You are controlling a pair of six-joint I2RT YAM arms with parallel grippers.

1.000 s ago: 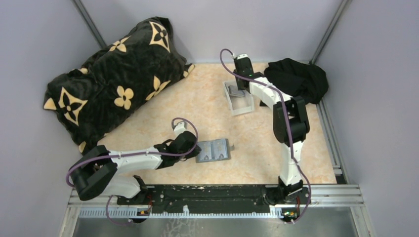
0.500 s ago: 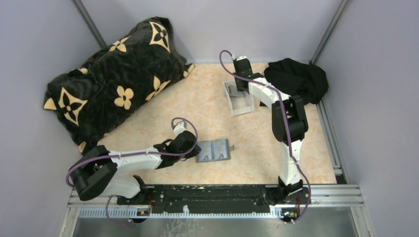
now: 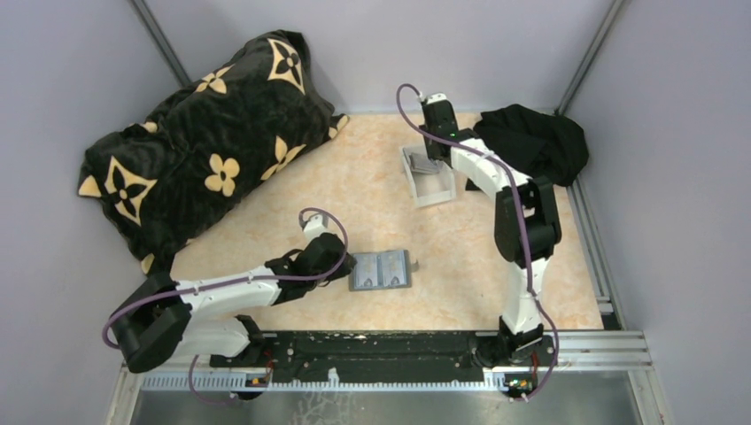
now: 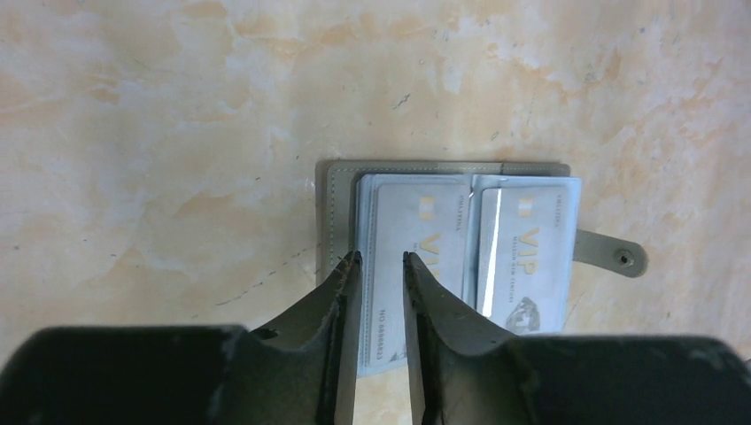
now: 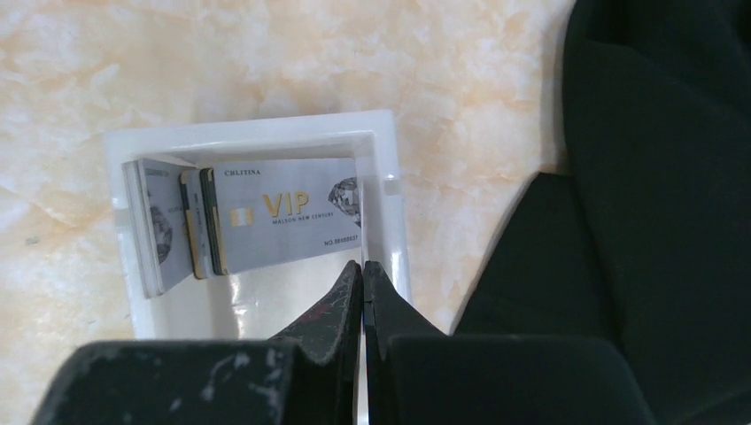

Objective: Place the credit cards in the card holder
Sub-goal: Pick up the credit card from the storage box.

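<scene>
Revealing wrist-only VIP lettering [image 5: 285, 205], left claw [image 4: 381, 257] parted over card holder [image 4: 332, 208], right claw [image 5: 362, 264] closed beside credit cards [image 5: 266, 235]

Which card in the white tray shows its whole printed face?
The VIP-faced card, the one nearest the right gripper. The other cards stand packed at the white tray's opposite wall, seen nearly edge-on.

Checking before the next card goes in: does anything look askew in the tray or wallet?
One credit card splays face-up from the upright stack in the white tray, its lower edge by the shut right gripper. The card holder lies open and flat, two cards tucked in; nothing odd.
</scene>
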